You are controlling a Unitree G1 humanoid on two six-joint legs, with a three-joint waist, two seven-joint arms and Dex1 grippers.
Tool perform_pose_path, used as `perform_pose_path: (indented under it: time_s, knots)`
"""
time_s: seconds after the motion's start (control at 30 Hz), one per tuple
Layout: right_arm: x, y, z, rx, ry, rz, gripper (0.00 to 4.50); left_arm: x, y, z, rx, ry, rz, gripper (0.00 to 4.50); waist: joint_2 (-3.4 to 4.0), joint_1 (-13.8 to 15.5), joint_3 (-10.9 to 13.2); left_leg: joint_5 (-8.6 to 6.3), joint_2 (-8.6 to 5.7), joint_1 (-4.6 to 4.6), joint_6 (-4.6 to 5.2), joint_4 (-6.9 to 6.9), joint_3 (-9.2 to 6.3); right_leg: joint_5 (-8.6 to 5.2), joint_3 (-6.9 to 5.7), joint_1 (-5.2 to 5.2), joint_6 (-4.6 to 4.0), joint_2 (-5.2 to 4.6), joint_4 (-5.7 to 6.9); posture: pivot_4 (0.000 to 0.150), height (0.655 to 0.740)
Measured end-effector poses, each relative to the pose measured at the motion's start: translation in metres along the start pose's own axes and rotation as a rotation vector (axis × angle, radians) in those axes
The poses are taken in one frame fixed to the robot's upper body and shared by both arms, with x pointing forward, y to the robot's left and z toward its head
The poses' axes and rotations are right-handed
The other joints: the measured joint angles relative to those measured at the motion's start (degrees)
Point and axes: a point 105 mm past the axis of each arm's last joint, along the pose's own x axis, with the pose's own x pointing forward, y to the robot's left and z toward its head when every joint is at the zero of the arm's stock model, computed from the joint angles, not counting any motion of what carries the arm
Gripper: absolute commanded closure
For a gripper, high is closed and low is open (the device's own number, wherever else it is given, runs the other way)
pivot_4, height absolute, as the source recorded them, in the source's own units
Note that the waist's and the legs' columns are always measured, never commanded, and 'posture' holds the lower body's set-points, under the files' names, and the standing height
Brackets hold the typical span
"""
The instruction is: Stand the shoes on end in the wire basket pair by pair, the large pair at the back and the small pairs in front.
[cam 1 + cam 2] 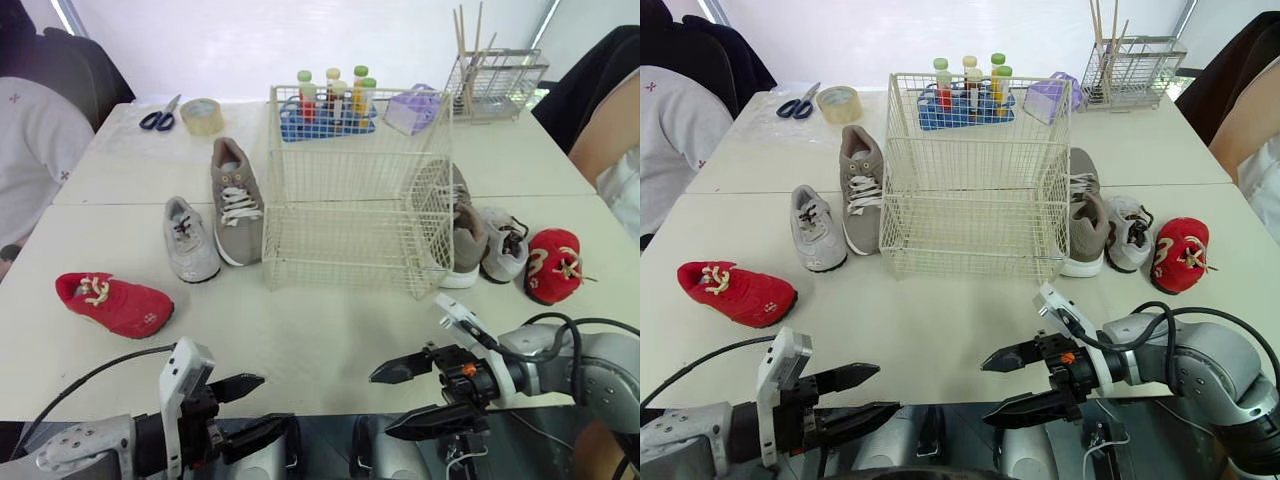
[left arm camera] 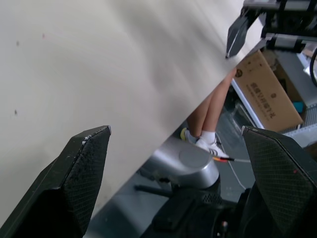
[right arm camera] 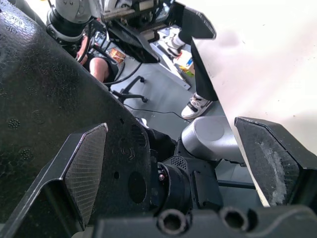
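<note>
An empty white wire basket (image 1: 350,200) stands mid-table. To its left lie a large tan shoe (image 1: 236,200), a small grey shoe (image 1: 190,240) and a small red shoe (image 1: 112,303). To its right are the other large tan shoe (image 1: 465,240), partly behind the basket, a small grey shoe (image 1: 503,247) and a small red shoe (image 1: 553,265). My left gripper (image 1: 274,402) hovers open and holds nothing at the table's front edge. My right gripper (image 1: 381,405) is open beside it, also holding nothing, fingertips pointing left.
Scissors (image 1: 160,117), a tape roll (image 1: 202,116), a blue rack of bottles (image 1: 330,105), a purple box (image 1: 413,108) and a wire holder with sticks (image 1: 495,85) line the back. People sit at both table ends. The table (image 1: 320,330) in front of the basket is bare.
</note>
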Motion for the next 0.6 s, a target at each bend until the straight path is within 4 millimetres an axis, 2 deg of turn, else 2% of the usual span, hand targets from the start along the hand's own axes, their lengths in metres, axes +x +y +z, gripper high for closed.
perform_pose_path:
  time_s: [0.33, 0.6]
  knots:
    - [0.000, -0.012, -0.007, -0.049, 0.023, -0.085, 0.00, 0.003, 0.000, 0.009, -0.010, -0.029, 0.006, 0.09, 0.00, 0.0, 0.0, 0.12, 0.00, -0.01, -0.03, 0.00, 0.01, 0.00, 0.01, 0.16, 0.00, 0.01, 0.01, 0.150, 0.7400]
    - [0.003, -0.002, -0.007, -0.047, 0.021, 0.004, 0.00, 0.004, 0.003, 0.013, -0.008, -0.043, 0.010, 0.09, 0.00, 0.0, 0.0, 0.11, -0.01, -0.01, -0.01, 0.00, 0.01, 0.00, 0.00, 0.18, 0.00, 0.02, 0.01, 0.150, 0.7400]
